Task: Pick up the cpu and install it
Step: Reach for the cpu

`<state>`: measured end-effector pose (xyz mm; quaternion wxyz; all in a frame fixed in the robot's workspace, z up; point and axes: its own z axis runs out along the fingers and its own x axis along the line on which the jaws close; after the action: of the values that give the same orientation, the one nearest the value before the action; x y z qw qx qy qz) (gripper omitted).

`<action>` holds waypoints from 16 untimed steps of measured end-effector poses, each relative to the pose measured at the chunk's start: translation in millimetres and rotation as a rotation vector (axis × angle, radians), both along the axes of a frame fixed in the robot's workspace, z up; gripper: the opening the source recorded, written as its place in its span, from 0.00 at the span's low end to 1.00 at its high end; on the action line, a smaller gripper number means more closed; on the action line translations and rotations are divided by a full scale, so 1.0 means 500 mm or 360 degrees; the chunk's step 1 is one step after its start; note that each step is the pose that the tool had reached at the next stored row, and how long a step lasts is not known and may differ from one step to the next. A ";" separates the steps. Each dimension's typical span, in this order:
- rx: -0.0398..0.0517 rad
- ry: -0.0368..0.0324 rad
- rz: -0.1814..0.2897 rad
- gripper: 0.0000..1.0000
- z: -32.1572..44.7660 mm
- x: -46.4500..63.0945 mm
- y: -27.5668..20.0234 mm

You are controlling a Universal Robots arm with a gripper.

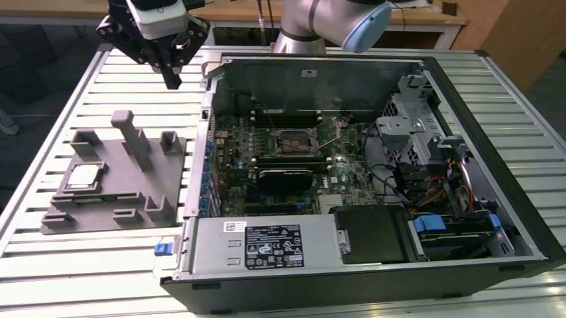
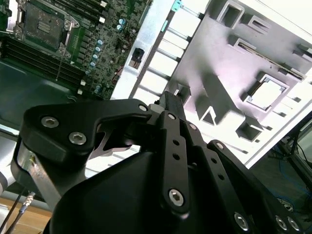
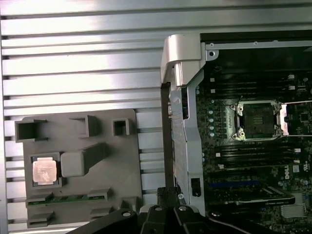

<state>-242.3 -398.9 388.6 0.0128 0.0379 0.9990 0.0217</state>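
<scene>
A slatted metal table (image 1: 53, 265) carries an open desktop computer case (image 1: 309, 76) lying on its side, its green motherboard (image 1: 265, 172) facing up. To the exterior view's left of the case, flat on the table, sits a grey plastic fixture (image 1: 132, 192) with upright posts. The robot arm's black gripper (image 1: 172, 81) hangs in the air above the table, over the gap between the far end of the fixture and the far corner of the case, touching nothing. Its jaws look drawn narrow, tips together, with nothing between them. On the motherboard the dark square socket (image 1: 296, 141) appears open and empty, a thin metal lever beside it. The cpu (image 1: 84, 175), a small flat square with a pale metal top, lies in a recess of the fixture, well apart from the gripper; the first wrist view shows it (image 3: 45, 171) seated there too. By this reckoning the job is barely begun: the chip is not picked up, and nothing is installed.
</scene>
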 end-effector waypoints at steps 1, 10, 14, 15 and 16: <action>0.0000 0.0000 0.0000 0.11 0.000 -0.001 0.0000; 0.0000 0.0000 0.0000 0.11 -0.001 -0.015 0.0000; 0.0000 0.0000 0.0000 0.11 -0.001 -0.024 0.0000; 0.0000 0.0000 0.0000 0.11 -0.001 -0.026 0.0000; 0.0000 0.0000 0.0000 0.11 -0.002 -0.028 0.0000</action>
<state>-256.5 -398.9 387.9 0.0127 0.0379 0.9990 0.0217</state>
